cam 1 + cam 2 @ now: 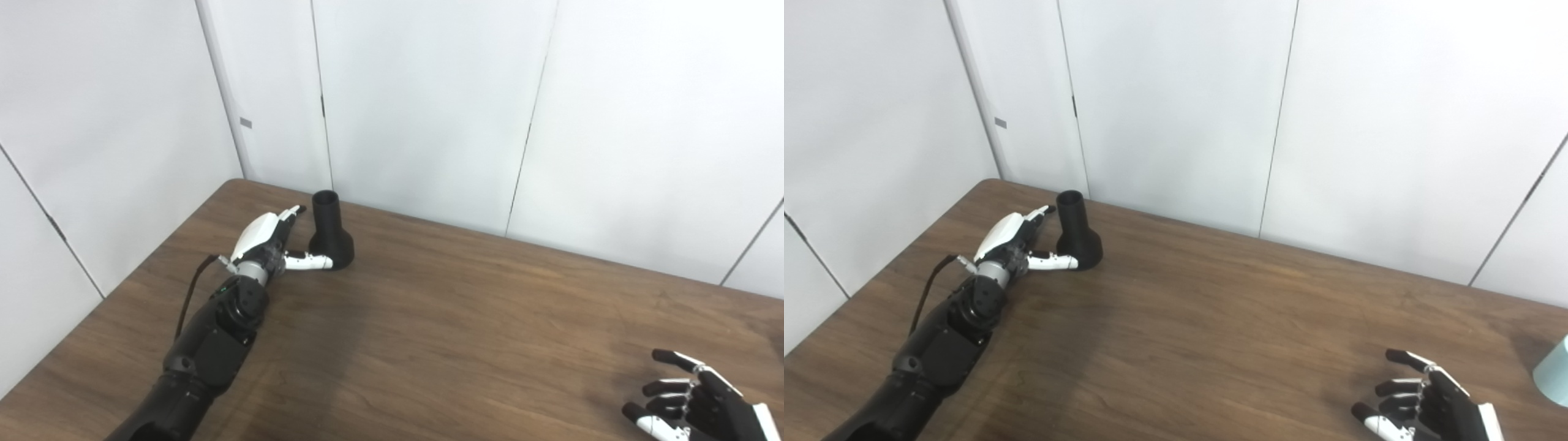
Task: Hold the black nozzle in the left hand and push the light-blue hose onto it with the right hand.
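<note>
Reach | black nozzle (331, 231) upright at far left of table (465, 331) | our left hand (269, 240) beside it, fingers spread — thumb at base, ungripped | right hand (1427, 404) open near light-blue hose (1554, 371), waiting

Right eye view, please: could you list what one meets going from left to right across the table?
left hand → black nozzle → right hand → light-blue hose, cut off by the right edge.
</note>
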You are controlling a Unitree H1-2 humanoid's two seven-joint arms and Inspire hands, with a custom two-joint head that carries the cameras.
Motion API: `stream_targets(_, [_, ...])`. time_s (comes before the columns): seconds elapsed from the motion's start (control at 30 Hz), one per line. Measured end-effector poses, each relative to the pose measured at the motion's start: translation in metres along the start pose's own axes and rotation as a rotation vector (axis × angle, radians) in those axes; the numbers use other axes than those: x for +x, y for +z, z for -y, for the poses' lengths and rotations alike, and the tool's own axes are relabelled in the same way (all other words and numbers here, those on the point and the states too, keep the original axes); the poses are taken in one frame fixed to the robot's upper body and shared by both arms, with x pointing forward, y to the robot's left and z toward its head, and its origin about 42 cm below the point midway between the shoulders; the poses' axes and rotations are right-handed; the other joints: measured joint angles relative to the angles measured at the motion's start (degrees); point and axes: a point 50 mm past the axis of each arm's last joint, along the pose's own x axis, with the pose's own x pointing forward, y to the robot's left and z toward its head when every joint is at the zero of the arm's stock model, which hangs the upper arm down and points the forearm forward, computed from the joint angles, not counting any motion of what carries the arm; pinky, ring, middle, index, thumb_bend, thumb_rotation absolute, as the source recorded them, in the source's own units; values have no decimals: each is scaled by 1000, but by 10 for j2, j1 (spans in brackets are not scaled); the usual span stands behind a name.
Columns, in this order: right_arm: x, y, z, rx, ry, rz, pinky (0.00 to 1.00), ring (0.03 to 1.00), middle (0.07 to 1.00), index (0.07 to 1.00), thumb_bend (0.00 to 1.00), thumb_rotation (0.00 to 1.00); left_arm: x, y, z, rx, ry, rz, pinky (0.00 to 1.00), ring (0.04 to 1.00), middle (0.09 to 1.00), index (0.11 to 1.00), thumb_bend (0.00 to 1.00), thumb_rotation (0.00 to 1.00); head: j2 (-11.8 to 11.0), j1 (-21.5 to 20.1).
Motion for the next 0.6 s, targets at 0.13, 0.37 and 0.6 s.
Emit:
stream_targets(0.13, [-1,0,0,0,-1,-5,380,440,488,703,543,0,0,3,2,13,2,10,868,998,962,935,1000,407,3,-4])
stream_targets(0.37, [-1,1,1,30,0,1,358,416,548,727,513,0,1,7,7,6,-2,27,879,997,962,934,1000,411,8,-4])
stream_targets(0.6, [-3,4,2,48,6,-15,353,415,546,734,513,0,4,7,9,11,0,22,831,956,953,931,1000,416,11,-6])
